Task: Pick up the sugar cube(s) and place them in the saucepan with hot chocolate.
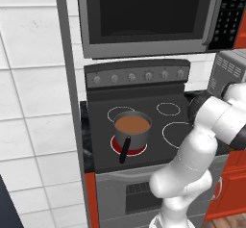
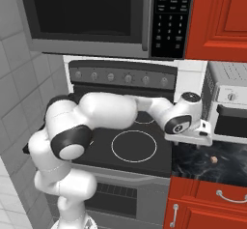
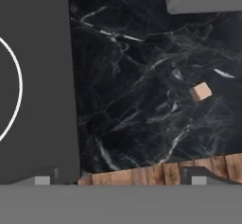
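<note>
Stove (image 1: 144, 140): black glass top with white ring burners; you had it straight ahead of the base, under a dark microwave (image 1: 149, 15).
Counter (image 3: 142, 100): black marbled stone just to the right of the stove, with a grey toaster oven (image 2: 226, 107) standing at its back.
Arm: it reached across the stove from left to right, so your wrist hung over the counter's near left part.
Saucepan (image 1: 132, 128): grey pot on the front left burner, which glowed red under it; its black handle pointed toward the front edge.
Hot chocolate (image 1: 131, 123): flat reddish-brown surface, filling the pot close to the rim.
Gripper (image 3: 118, 178): jaws spread wide and holding nothing; the two finger tips (image 3: 42, 179) sat far apart at the bottom of the hand view.
Sugar cube (image 3: 200, 91): one small tan cube lying alone on the bare stone, well right of the stove edge and about midway between the toaster oven and the front of the counter; it also showed as a speck in the right base view (image 2: 213, 160).
Step in hand: by my reading you were on the approach to the pick, with nothing grasped yet and the cube off to the right of your fingers' line.
Next move: I judged you needed to shift the hand right until the cube sat between the fingers, then descend and close gently, since so small a piece could easily skid away.
</note>
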Robot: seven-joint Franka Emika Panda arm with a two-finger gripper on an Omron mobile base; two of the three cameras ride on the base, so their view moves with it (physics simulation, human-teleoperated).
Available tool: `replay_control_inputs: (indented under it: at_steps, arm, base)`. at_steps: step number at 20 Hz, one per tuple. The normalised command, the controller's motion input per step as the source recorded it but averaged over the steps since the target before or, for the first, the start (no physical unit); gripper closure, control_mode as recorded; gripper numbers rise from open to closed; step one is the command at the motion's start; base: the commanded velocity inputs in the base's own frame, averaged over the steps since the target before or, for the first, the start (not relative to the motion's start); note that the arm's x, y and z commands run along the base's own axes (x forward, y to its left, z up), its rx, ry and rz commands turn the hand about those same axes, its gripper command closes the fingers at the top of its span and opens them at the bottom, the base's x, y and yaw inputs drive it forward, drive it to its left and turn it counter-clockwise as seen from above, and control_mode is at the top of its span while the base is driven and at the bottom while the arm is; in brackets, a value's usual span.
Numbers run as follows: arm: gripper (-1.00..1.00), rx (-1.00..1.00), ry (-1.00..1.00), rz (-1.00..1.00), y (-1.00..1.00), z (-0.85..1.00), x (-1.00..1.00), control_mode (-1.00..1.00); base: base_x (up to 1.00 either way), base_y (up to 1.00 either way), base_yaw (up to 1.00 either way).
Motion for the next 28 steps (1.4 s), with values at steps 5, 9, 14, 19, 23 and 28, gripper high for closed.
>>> replay_control_inputs:
  at_steps: [5,9,14,19,23,28]
  arm:
    - [-1.00,0.06,-0.01,0.05,-0.65,-0.08,-0.38,-1.00]
    - [-1.00,0.02,-0.01,0.13,-0.01,-0.03,-0.60,-1.00]
    - [-1.00,0.00,-0.09,0.06,0.09,-0.14,-0.42,-1.00]
    - [-1.00,-0.02,-0.18,0.05,0.25,-0.46,-0.30,-1.00]
    - [-1.00,-0.10,-0.03,0.06,0.27,-0.53,0.00,-1.00]
    - [-1.00,-0.19,0.06,0.03,0.24,-0.04,0.33,-1.00]
  base:
    - [0.00,0.00,0.00]
    - [0.00,0.00,0.00]
    - [0.00,0.00,0.00]
    - [0.00,0.00,0.00]
    - [0.00,0.00,0.00]
    - [0.00,0.00,0.00]
